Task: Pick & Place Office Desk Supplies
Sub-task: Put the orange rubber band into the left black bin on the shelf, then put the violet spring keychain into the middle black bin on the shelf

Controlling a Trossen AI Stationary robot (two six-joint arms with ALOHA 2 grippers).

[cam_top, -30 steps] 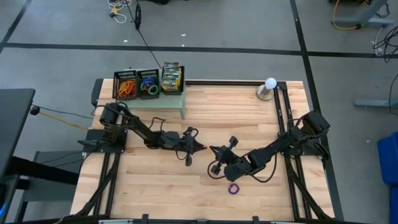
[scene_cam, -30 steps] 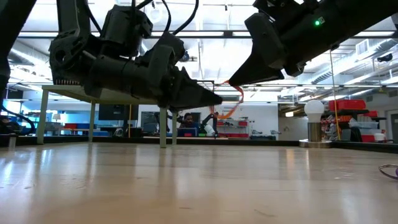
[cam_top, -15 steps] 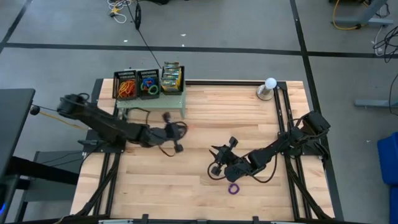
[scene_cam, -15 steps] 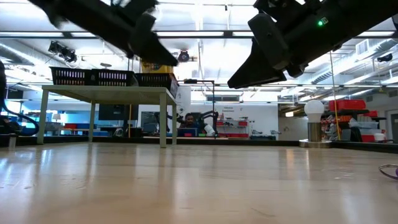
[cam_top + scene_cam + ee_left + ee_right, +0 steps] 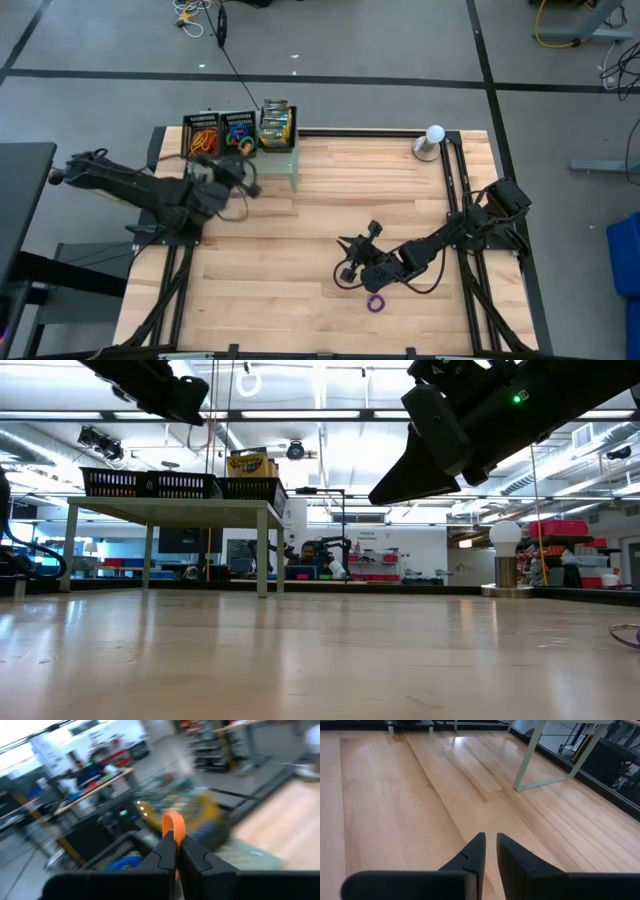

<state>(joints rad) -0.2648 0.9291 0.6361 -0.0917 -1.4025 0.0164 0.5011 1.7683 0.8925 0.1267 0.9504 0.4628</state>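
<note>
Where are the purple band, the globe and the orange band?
Purple band (image 5: 375,303), high view, on its loop on the table.
Globe (image 5: 435,133), high view, on the white ball.
Orange band (image 5: 174,826), left wrist view, on the loop above the fingertips.

An orange rubber band (image 5: 173,826) sits in the black left gripper (image 5: 177,851). Black mesh trays (image 5: 220,135) hold red, orange, blue and green bands beside yellow-and-green crayon boxes (image 5: 276,124). The pale wooden surface (image 5: 330,195) carries a purple band (image 5: 375,302).
</note>
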